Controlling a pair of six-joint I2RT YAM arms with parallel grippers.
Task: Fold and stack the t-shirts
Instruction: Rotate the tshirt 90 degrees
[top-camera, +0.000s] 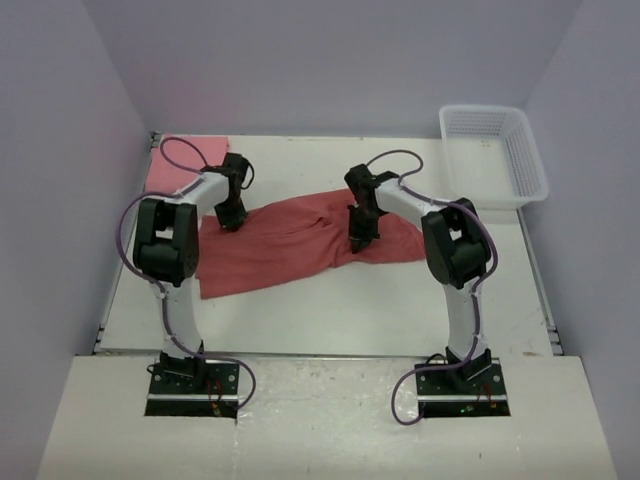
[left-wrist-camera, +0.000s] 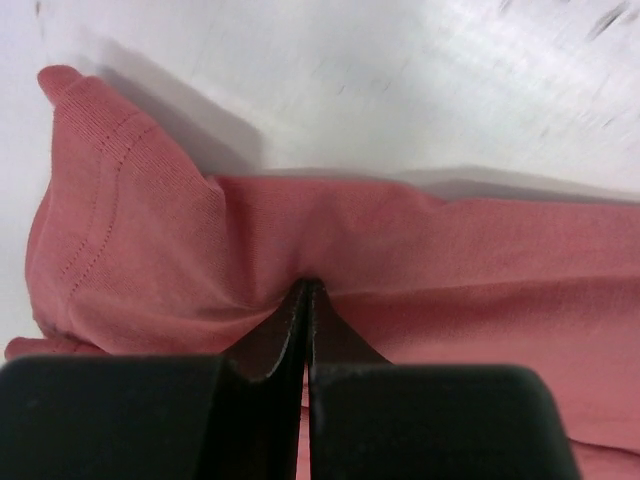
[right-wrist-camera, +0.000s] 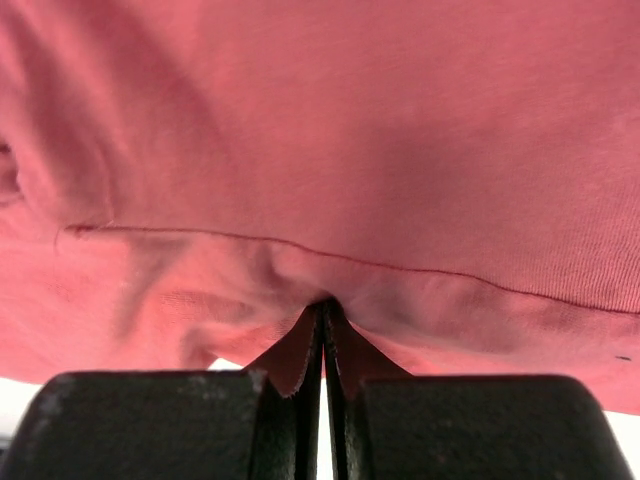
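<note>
1. Two claws, both pinched shut on cloth: the left claw grips the brick-red t-shirt near its left far edge, and the right claw grips it toward the right side.
2. Left wrist view: left claw fingers are closed together, with a fold of the red fabric bunched at the tips. A sleeve hem is at the left, bare table behind.
3. Right wrist view: right claw is closed on a hemmed edge, and the shirt fills the frame.
4. Red shirt lies spread and rumpled across mid table, between the arms.
5. Pink t-shirt sits at the far left corner, partly hidden behind the left arm.
6. White basket is at the far right corner, apart from both shirts.
</note>
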